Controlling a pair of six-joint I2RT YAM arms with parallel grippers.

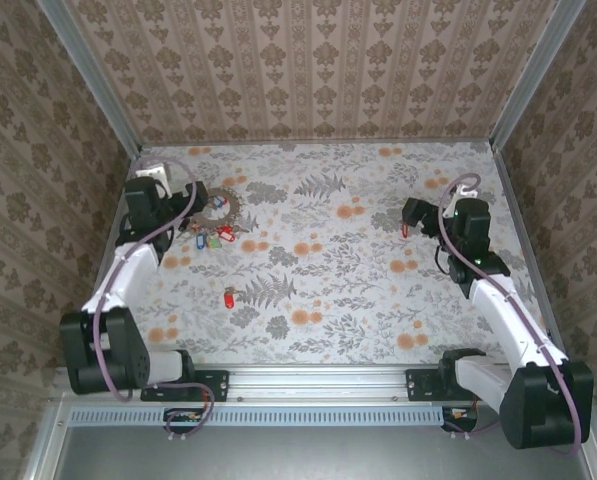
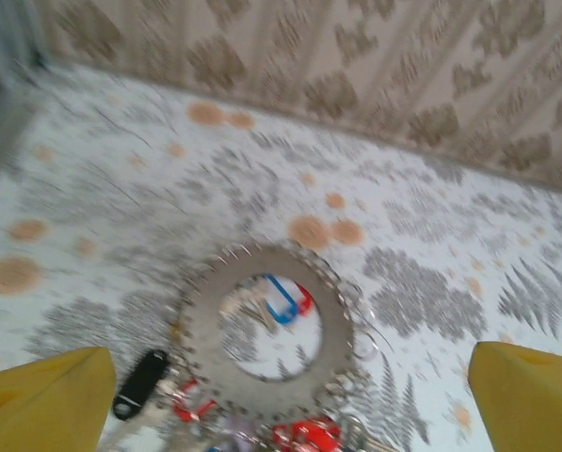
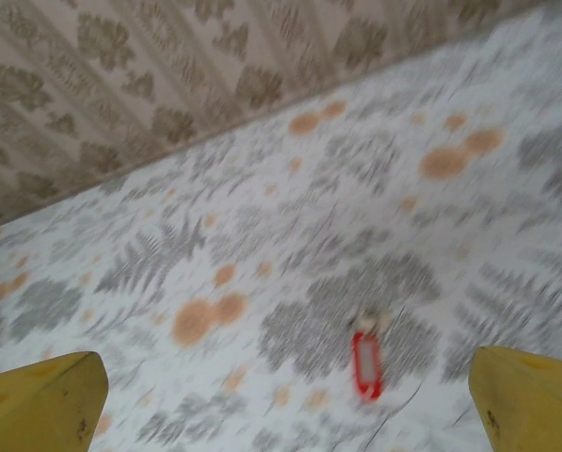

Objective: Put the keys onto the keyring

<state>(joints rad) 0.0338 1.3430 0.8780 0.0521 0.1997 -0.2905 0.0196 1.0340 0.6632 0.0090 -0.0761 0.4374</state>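
Left gripper (image 2: 290, 400) and right gripper (image 3: 290, 405) stand open; tags on keys (image 2: 304, 435) seem too blurred to read.

The toothed grey keyring (image 2: 200, 325) lies flat at far left, coloured keys (image 1: 214, 238) bunched at its near rim, a lone red key (image 1: 228, 298) lying nearer, a second red key (image 3: 366, 363) at far right.

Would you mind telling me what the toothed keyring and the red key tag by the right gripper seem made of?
The keyring looks like dull grey metal: matte, gear-like teeth. The red key tag is probably plastic: bright red frame around a pale label window, though blurred.
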